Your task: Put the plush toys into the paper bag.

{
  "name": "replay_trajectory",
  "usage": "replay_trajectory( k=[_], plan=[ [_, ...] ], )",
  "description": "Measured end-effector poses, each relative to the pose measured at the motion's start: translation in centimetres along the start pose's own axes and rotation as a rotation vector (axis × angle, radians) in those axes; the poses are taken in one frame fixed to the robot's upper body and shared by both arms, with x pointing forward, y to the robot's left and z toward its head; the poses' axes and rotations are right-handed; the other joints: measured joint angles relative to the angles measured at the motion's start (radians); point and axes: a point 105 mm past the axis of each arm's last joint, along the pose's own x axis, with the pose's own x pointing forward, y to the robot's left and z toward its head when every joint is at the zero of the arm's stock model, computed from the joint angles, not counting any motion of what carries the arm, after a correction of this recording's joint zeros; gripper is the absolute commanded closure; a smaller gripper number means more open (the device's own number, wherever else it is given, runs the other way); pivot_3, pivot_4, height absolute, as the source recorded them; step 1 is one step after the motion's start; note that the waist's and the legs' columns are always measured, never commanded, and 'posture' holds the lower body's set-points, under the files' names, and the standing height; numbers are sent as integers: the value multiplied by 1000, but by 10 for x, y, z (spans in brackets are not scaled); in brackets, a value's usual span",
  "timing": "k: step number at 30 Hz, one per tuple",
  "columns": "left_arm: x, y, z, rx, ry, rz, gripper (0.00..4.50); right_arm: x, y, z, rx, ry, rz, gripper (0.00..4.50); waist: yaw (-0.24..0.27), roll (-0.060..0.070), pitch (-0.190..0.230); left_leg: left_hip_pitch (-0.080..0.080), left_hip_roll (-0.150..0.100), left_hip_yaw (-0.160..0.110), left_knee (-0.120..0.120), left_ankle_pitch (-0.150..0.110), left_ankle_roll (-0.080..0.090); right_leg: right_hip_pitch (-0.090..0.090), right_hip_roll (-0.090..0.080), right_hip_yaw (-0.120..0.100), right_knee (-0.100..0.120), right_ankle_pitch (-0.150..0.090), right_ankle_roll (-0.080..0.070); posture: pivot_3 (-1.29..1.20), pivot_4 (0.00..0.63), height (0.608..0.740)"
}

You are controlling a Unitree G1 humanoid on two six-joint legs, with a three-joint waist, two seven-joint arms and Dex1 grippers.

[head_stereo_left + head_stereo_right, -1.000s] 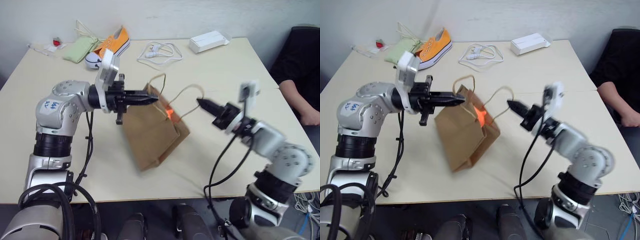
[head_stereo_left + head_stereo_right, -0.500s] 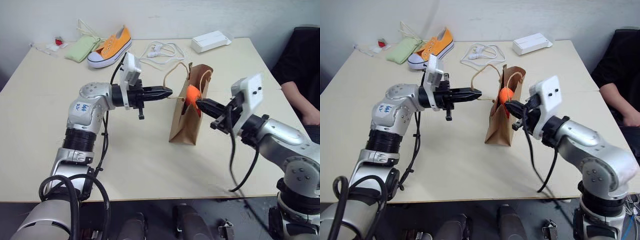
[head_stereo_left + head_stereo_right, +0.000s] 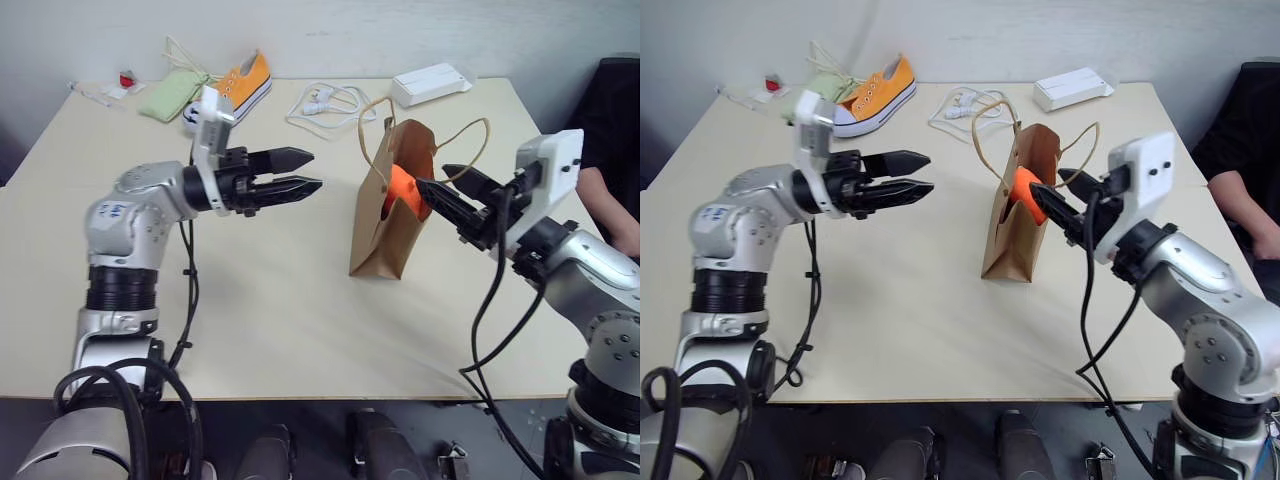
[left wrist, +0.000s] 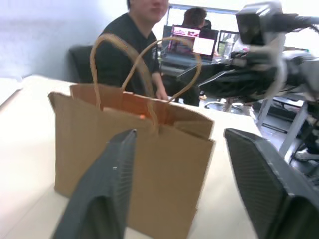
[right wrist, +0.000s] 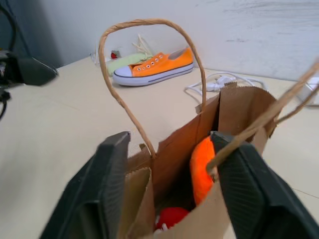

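The brown paper bag stands upright on the table, its cord handles up. An orange plush toy shows in the bag's mouth. In the right wrist view, a red plush toy lies below the orange plush toy inside the bag. My left gripper is open, points at the bag from its left, and stands apart from it. My right gripper is open at the bag's right rim, with one handle cord running across a finger. Neither gripper holds anything.
An orange sneaker and a pale green pouch lie at the table's far left. A white cable and a white box lie at the back. A person in black sits at the right edge.
Both grippers have gone from shut to open. The left one has drawn back to the left, away from the handle. The bag, tilted a second ago, stands by itself.
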Motion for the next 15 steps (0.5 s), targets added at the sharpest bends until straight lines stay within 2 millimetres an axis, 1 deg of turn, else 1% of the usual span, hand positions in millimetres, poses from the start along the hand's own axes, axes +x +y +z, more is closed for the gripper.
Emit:
replay_trajectory(
  k=[1, 2, 4, 5, 6, 7, 8, 11, 14, 15],
  plan=[
    [-1, -5, -7, -11, 18, -8, 175, -7, -1, -1, 8, 11, 8, 1538, 2, 0, 0, 0, 0, 0, 0, 0, 0, 0, 0, 0, 0, 0, 0, 0, 150, 740],
    [-3, -9, -17, -34, 37, -12, 81, -12, -1, -1, 10, 22, 15, 1538, 2, 0, 0, 0, 0, 0, 1, 0, 0, 0, 0, 0, 0, 0, 0, 0, 150, 740],
    [1, -16, -34, -44, 71, -5, 81, -29, 0, -3, 5, 63, 49, 1538, 11, 0, 0, 0, 0, 0, 1, 0, 1, 2, 0, 0, -3, 0, 0, 0, 150, 740],
    [5, -19, -42, -42, 80, -3, 81, -38, -2, -8, -3, 103, 50, 1538, 18, 0, 0, 0, 0, 0, 2, -1, 1, 3, 0, 0, -6, 0, 0, 0, 150, 740],
    [8, -21, -47, -43, 86, -2, 81, -42, -3, -12, -8, 131, 51, 1538, 23, 0, 0, 1, 0, 0, 2, -1, 2, 4, 0, 0, -6, 0, 1, 0, 150, 740],
    [13, -23, -51, -35, 90, -4, 0, -45, -4, -18, -17, 159, 51, 1917, 27, -1, 0, 1, 0, 0, 2, -1, 2, 5, 0, 0, -7, 1, 1, 0, 150, 740],
    [19, -26, -53, -16, 85, -11, 0, -47, -7, -26, -31, 198, 43, 2118, 28, -1, 0, 3, 0, 0, 2, -1, 3, 6, 0, 0, -7, 1, 1, 0, 150, 740],
    [38, -29, -60, 14, 71, -21, 0, -43, -14, -48, -72, 270, 25, 3149, 27, -1, 0, 5, 0, 1, 2, -1, 3, 9, 0, 1, -8, 2, 2, 0, 150, 740],
    [54, -22, -65, 28, 47, 15, 0, -28, -16, -74, -151, 338, 47, 4108, 27, -1, 0, 6, 0, 1, 2, -1, 3, 9, 1, 0, -8, 2, 2, 0, 150, 740],
    [57, -17, -66, 40, 43, 36, 0, -17, -16, -80, -167, 327, 51, 4466, 24, -1, 0, 6, 0, 2, 2, -1, 3, 9, 2, 1, -8, 2, 2, 0, 150, 740]
  ],
)
